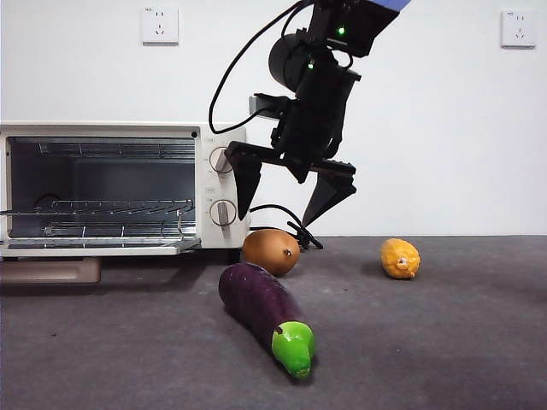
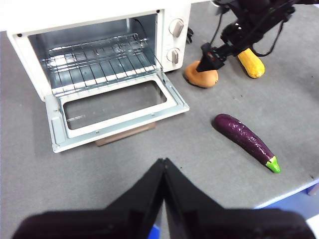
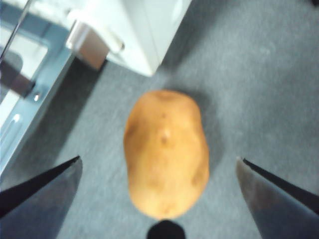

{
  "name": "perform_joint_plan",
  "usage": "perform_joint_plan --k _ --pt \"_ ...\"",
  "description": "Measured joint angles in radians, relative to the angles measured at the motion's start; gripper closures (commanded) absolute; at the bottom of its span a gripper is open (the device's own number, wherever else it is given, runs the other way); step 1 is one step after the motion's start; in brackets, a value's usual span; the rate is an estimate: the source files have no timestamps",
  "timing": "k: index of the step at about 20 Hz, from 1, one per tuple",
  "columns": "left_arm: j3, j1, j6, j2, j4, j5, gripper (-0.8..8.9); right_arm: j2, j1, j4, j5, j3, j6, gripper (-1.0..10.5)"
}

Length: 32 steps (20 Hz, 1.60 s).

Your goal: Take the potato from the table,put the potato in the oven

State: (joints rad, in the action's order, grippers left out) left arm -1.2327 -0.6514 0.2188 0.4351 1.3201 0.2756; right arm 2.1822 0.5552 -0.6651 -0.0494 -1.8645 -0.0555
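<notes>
We saw the right gripper [image 1: 286, 203] hanging with its two jaws spread wide, directly above the potato [image 1: 271, 251] and not touching it; in the right wrist view the potato [image 3: 166, 152] lay between the jaw tips on bare worktop [image 3: 259, 74]. The single potato rested on the worktop [image 1: 444, 342] just beside the oven's [image 1: 102, 188] knob end, outside it. We counted one toaster oven, its door [image 2: 117, 105] folded down flat and its wire rack [image 2: 94, 57] bare, with two round knobs [image 1: 222, 186] on its panel. One purple eggplant [image 1: 265, 314] lay nearer the front camera, close to the potato, green tip toward the camera. One bumpy yellow fruit [image 1: 400, 258] sat well apart from the gripper, away from the oven. The left gripper [image 2: 163, 172] waited above the worktop in front of the open door, its jaws pressed together.
</notes>
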Motion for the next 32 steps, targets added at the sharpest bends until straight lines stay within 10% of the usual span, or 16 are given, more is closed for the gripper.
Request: perform_joint_plan --k 13,21,32 --pt "0.000 0.000 0.003 0.004 0.000 0.000 8.18 0.074 0.002 0.073 0.001 0.000 -0.008 3.3" --pt "0.000 0.000 0.003 0.004 0.000 0.008 8.18 0.089 0.015 0.039 0.042 0.000 -0.038 8.3" --pt "0.000 0.000 0.003 0.005 0.000 0.009 8.18 0.091 0.017 -0.306 -0.047 -0.243 -0.070 8.2"
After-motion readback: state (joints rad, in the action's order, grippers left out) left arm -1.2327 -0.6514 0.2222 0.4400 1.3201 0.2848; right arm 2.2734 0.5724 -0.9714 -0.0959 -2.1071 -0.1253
